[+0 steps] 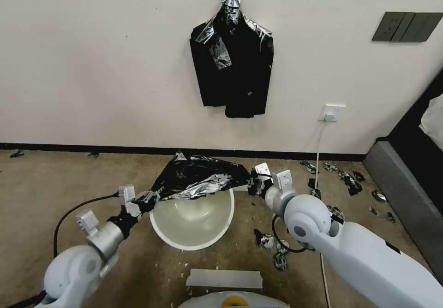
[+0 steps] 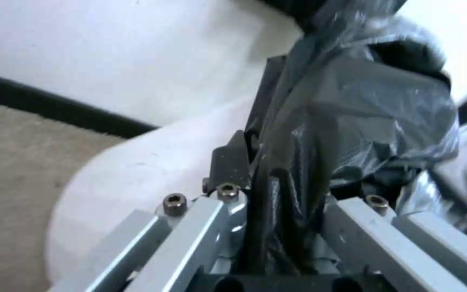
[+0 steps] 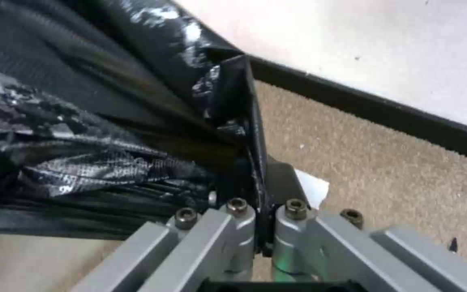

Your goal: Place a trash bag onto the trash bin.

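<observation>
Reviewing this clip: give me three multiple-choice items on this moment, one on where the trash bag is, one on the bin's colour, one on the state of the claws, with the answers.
1. Where is the trash bag?
A. Stretched above the far side of the trash bin's mouth
B. Flat on the carpet
C. Wholly inside the bin

2. What colour is the trash bin?
A. Black
B. Cream-white
C. Blue

3. How are the claws?
A. Both open
B. One open, one shut
C. Both shut on the bag

Answers:
1 A: the head view shows the bag spanning between the two claws over the bin's far rim.
2 B: the bin's wall and inside are cream-white.
3 C: the left claw pinches one end of the bag and the right claw the other, as each wrist view shows.
</observation>
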Robot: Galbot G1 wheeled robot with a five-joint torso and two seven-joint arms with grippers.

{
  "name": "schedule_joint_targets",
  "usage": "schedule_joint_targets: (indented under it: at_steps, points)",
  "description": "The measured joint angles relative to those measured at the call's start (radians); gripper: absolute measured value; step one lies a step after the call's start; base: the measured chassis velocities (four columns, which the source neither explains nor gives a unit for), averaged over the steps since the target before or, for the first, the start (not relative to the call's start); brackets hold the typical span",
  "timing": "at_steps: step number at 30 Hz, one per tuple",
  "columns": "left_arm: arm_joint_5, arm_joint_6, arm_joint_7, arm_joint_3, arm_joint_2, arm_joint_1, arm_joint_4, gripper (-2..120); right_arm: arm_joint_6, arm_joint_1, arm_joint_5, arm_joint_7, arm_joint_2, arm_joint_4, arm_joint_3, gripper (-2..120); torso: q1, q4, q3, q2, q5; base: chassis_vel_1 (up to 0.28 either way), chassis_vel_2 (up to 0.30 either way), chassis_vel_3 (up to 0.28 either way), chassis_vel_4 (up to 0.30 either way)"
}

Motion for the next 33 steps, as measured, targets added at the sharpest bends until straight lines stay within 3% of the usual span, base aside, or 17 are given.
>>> schedule_joint_targets:
  at_steps: [12,24,33]
  points:
    - [-0.168,-0.006,-0.090,-0.016,-0.060,-0.025,-0.019,7,0.015,-0.036,-0.141,-0.213,-0.081,0.040,-0.018,0,0.000,0.0000,0.000,0.000,-0.0001,0.000,0.000,0.000,0.000]
    - [-0.204,-0.007,-0.164,-0.024,-0.174,-0.032,-0.055,7,0.064,-0.056,-0.332,-0.406,-0.114,0.031,-0.029,0,0.000,0.0000,0.000,0.000,0.0000,0.000,0.000,0.000,0.000]
    - [-0.225,-0.005,-0.186,-0.039,-0.219,-0.041,-0.063,7,0.095,-0.084,-0.413,-0.514,-0.157,0.029,-0.027,0,0.000,-0.0001,0.000,0.000,-0.0001,0.000,0.000,0.000,0.000]
